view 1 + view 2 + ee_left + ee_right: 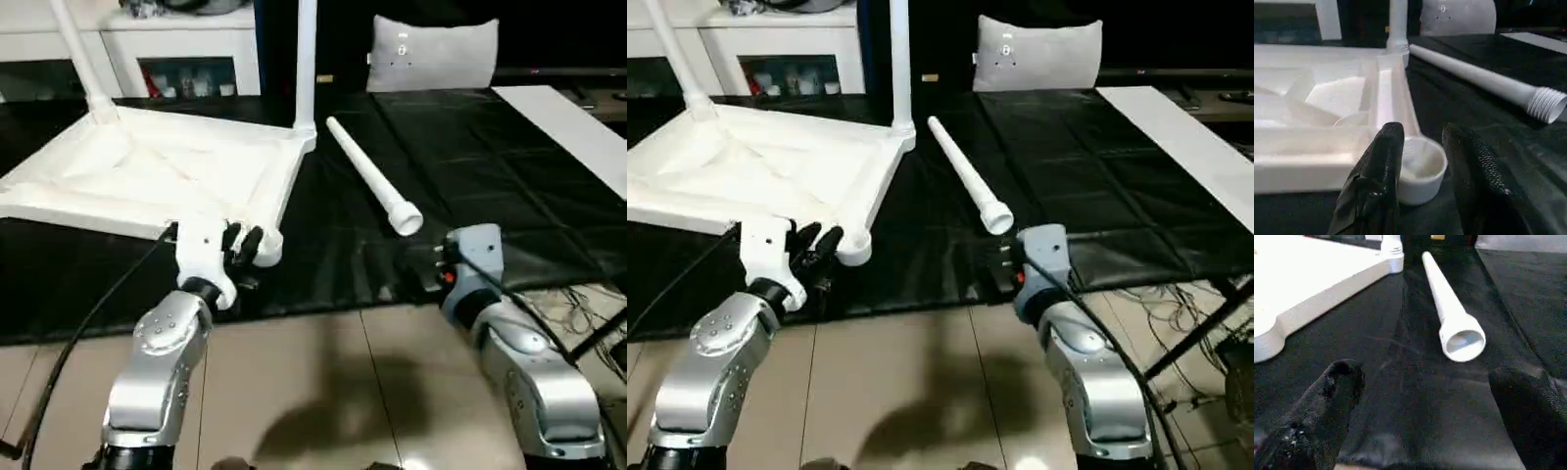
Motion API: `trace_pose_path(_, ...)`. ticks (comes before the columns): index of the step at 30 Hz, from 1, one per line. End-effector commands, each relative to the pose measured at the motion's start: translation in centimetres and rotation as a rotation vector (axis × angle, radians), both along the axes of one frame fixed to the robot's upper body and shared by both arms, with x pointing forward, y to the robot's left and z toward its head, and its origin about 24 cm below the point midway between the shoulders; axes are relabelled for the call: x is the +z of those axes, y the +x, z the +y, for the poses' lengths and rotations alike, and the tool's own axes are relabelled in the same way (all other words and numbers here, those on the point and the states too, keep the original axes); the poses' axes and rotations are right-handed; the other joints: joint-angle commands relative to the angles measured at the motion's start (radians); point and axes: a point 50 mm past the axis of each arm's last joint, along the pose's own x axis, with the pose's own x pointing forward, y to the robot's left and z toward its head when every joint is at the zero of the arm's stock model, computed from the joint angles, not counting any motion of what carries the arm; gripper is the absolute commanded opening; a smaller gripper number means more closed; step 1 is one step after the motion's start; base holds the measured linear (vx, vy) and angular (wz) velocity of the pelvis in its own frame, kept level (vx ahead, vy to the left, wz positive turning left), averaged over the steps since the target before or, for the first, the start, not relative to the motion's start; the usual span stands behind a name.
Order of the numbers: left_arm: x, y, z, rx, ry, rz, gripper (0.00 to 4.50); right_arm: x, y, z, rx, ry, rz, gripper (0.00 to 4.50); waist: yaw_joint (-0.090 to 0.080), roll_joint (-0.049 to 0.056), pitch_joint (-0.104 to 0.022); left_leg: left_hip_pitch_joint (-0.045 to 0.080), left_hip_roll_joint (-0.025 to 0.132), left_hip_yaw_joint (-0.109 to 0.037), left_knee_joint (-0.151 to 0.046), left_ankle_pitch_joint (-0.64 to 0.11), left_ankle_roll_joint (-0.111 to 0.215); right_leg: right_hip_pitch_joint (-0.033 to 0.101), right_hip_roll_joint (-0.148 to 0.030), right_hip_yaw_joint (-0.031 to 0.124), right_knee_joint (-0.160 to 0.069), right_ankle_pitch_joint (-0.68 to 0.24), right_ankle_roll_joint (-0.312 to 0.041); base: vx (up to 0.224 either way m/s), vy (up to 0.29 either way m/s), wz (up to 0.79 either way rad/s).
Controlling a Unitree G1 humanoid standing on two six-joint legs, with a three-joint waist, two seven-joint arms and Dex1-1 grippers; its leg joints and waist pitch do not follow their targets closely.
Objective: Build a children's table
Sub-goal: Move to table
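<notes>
Two white legs already stand upright in the far corner sockets of the table top [147,171], which lies ribbed side up across the upper left of the left eye view: one leg [78,54] rises at the far left corner, tilted slightly, and the other [305,64] at the far right corner, reaching the frame's upper edge. A third, loose leg [372,176] lies flat on the black work table [490,166] in the centre of the frame, just right of the top and apart from it, its wide threaded end pointing toward the robot and its thin end toward the far side. The left gripper [243,243] sits at lower left of centre, right at the top's near right corner socket [1420,169]; in the left wrist view its two black fingers [1378,176] are spread, one on either side of the empty round socket, one overlapping its rim in that view. The right gripper [1435,416] is at the lower right of the left eye view, low over the black cover just short of the loose leg's open end; its fingers are spread wide and hold nothing. A grey cushion [431,54] rests at the upper centre right, and a white cabinet [176,54] stands behind the table at upper left.
</notes>
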Motion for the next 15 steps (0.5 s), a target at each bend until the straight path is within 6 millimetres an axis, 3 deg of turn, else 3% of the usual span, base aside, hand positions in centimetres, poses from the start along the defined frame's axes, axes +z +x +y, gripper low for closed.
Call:
trace_pose_path(1,0.26,-0.05,0.06,0.001,0.001,0.003,1.63,0.29,-0.03,0.09,0.012,-0.004,-0.007,4.5,-0.022,0.015,-0.019,0.057,0.021,-0.014,-0.103,-0.713,-0.028,0.041,-0.027,-0.019,-0.135,-0.554,0.017,-0.038,0.088,-0.08)
trace_pose_path(2,0.26,-0.07,0.04,0.0,0.0,0.003,1.63,0.29,-0.02,0.11,0.013,-0.004,-0.006,4.5,-0.016,0.038,-0.005,0.028,0.068,-0.023,-0.184,-0.905,-0.019,0.102,-0.018,-0.034,-0.015,-0.406,-0.016,-0.038,0.088,-0.08)
trace_pose_path(3,0.25,-0.07,0.01,0.0,0.0,0.006,1.63,0.27,-0.02,0.15,0.018,-0.006,-0.003,4.5,0.011,0.042,0.001,-0.034,0.085,-0.006,-0.232,-0.996,-0.022,0.156,-0.016,-0.033,0.116,-0.29,-0.028,-0.09,0.068,-0.03)
trace_pose_path(4,0.24,-0.07,0.01,0.0,0.0,0.008,1.63,0.26,-0.02,0.17,0.02,-0.007,-0.001,4.5,0.074,0.029,-0.011,-0.013,0.073,0.056,-0.209,-0.941,0.036,0.146,-0.009,-0.006,0.153,-0.27,-0.029,-0.053,0.001,0.04)
trace_pose_path(5,0.25,-0.06,-0.01,0.001,-0.001,0.007,1.63,0.24,-0.02,0.18,0.021,-0.009,0.0,4.5,0.038,-0.05,-0.021,0.092,0.027,0.073,-0.049,-0.685,0.014,0.07,-0.061,0.092,-0.007,-0.827,0.019,-0.053,0.001,0.04)
trace_pose_path(6,0.25,-0.05,-0.02,0.002,-0.002,0.007,1.63,0.24,-0.01,0.18,0.021,-0.009,0.0,4.5,0.046,-0.058,0.003,0.142,-0.027,0.074,0.128,-0.462,0.038,-0.023,-0.129,0.107,-0.187,-1.181,-0.018,0.075,-0.063,0.04)
trace_pose_path(7,0.25,-0.06,-0.05,0.002,0.002,0.005,1.63,0.24,-0.01,0.19,0.024,-0.009,0.0,4.5,0.074,-0.031,0.009,0.041,-0.055,0.003,0.15,-0.167,0.104,0.082,-0.174,0.223,-0.19,-1.227,-0.1,0.108,-0.002,-0.03)
trace_pose_path(8,0.22,-0.07,-0.08,0.001,0.004,0.005,1.63,0.24,-0.01,0.21,0.027,-0.009,0.001,4.5,0.06,-0.054,0.02,0.006,-0.054,-0.009,0.165,-0.163,0.1,0.108,-0.178,0.206,-0.18,-1.188,-0.095,0.108,-0.002,-0.03)
trace_pose_path(9,0.2,-0.08,-0.11,0.0,0.005,0.006,1.63,0.24,0.0,0.23,0.03,-0.008,0.001,4.5,0.079,-0.035,0.0,0.005,-0.032,-0.018,0.078,-0.202,0.069,0.153,-0.144,0.171,-0.139,-0.953,-0.129,0.109,0.067,0.07)
trace_pose_path(10,0.19,-0.09,-0.12,0.0,0.005,0.008,1.63,0.22,0.0,0.26,0.031,-0.008,0.003,4.5,0.083,-0.013,-0.015,0.047,-0.02,-0.011,0.029,-0.239,0.06,0.141,-0.112,0.143,-0.123,-0.791,-0.156,0.04,0.074,0.25)
trace_pose_path(11,0.19,-0.09,-0.14,-0.001,0.007,0.008,1.63,0.18,0.0,0.27,0.032,-0.009,0.006,4.5,0.021,0.016,-0.04,0.158,0.042,-0.06,-0.094,-0.365,0.09,0.073,0.001,0.05,-0.007,-0.31,-0.19,0.04,0.074,0.25)
trace_pose_path(12,0.21,-0.09,-0.15,-0.001,0.008,0.007,1.63,0.17,0.01,0.28,0.033,-0.009,0.007,4.5,0.005,0.034,-0.052,0.193,0.071,-0.102,-0.107,-0.367,0.132,0.044,-0.003,0.035,0.036,-0.21,-0.162,0.046,0.069,0.14)
trace_pose_path(13,0.24,-0.09,-0.15,-0.003,0.01,0.007,1.63,0.16,0.0,0.3,0.033,-0.01,0.008,4.5,-0.019,0.034,-0.056,0.205,0.092,-0.133,-0.107,-0.343,0.256,0.01,-0.018,0.024,0.078,-0.126,-0.074,0.119,0.054,0.0)
trace_pose_path(14,0.25,-0.09,-0.14,-0.003,0.01,0.006,1.63,0.15,0.01,0.32,0.034,-0.01,0.009,4.5,-0.029,0.03,-0.062,0.207,0.096,-0.138,-0.101,-0.303,0.322,-0.004,-0.025,0.022,0.091,-0.1,-0.034,0.119,0.054,0.0)
trace_pose_path(15,0.25,-0.1,-0.14,-0.003,0.01,0.006,1.63,0.14,0.01,0.32,0.034,-0.01,0.009,4.5,-0.039,0.018,-0.052,0.194,0.091,-0.114,-0.093,-0.239,0.416,-0.026,-0.043,0.03,0.091,-0.053,0.006,0.122,0.028,0.04)
